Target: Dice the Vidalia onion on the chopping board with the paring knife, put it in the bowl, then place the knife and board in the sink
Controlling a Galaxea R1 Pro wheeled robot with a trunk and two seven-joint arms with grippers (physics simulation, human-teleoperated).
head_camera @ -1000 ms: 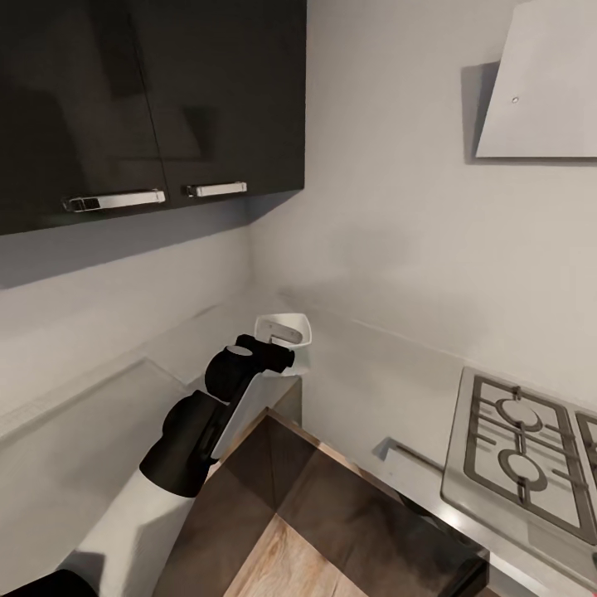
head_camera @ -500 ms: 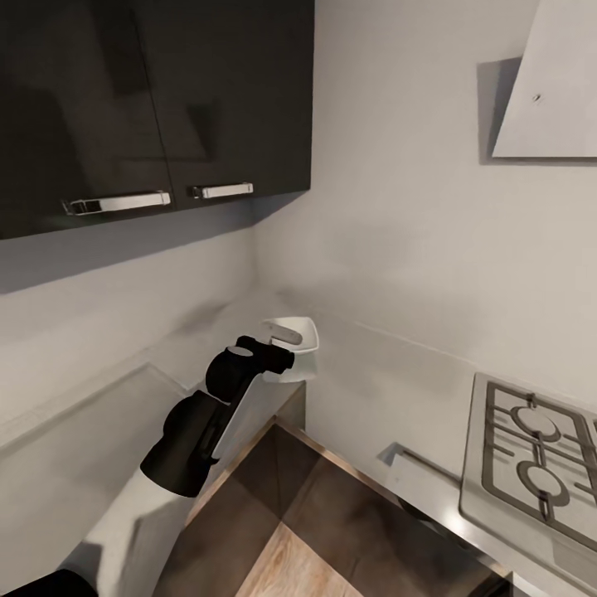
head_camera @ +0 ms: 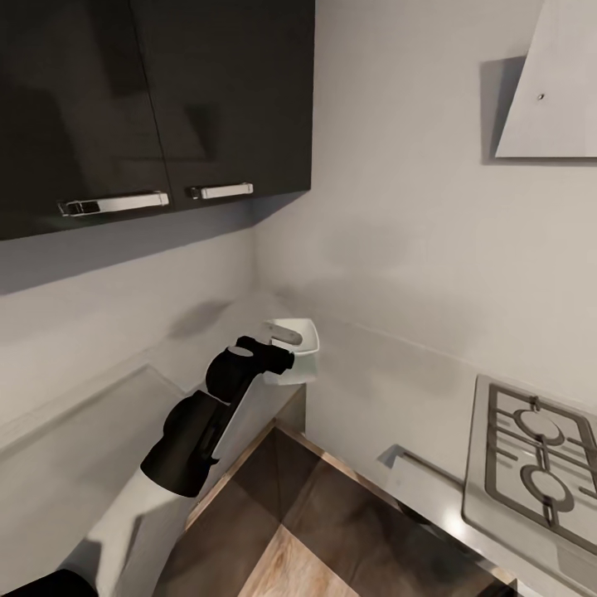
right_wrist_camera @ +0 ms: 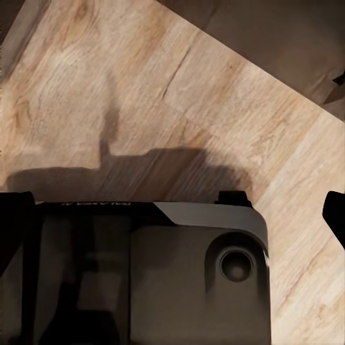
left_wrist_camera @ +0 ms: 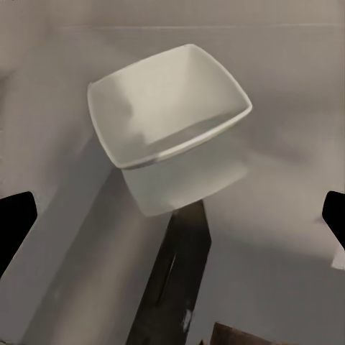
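A: Left hand point(head_camera: 282, 358) first. State?

B: Spread. In the left wrist view both dark fingertips point(left_wrist_camera: 16, 223) sit at opposite edges with nothing between them. In the head view the hand is raised on its black arm, just short of the bowl point(head_camera: 297, 336).

A: Bowl position?

B: White, rounded-square, upright on the grey surface point(head_camera: 373, 390), in the corner where the two walls meet. Its reflection shows below it in the wrist view point(left_wrist_camera: 169, 108). Looks empty there.

A: Right hand?

B: Fingertips point(right_wrist_camera: 334, 215) are only dark slivers at the right wrist view's edges, well apart, so spread, nothing held. Under it wooden floor point(right_wrist_camera: 215, 100) and a dark part of the robot's body.

A: Surroundings?

B: Dark wall cabinets point(head_camera: 157, 99) with chrome handles above, gas hob point(head_camera: 539, 464) on the surface at right, range hood point(head_camera: 551, 91) above it.
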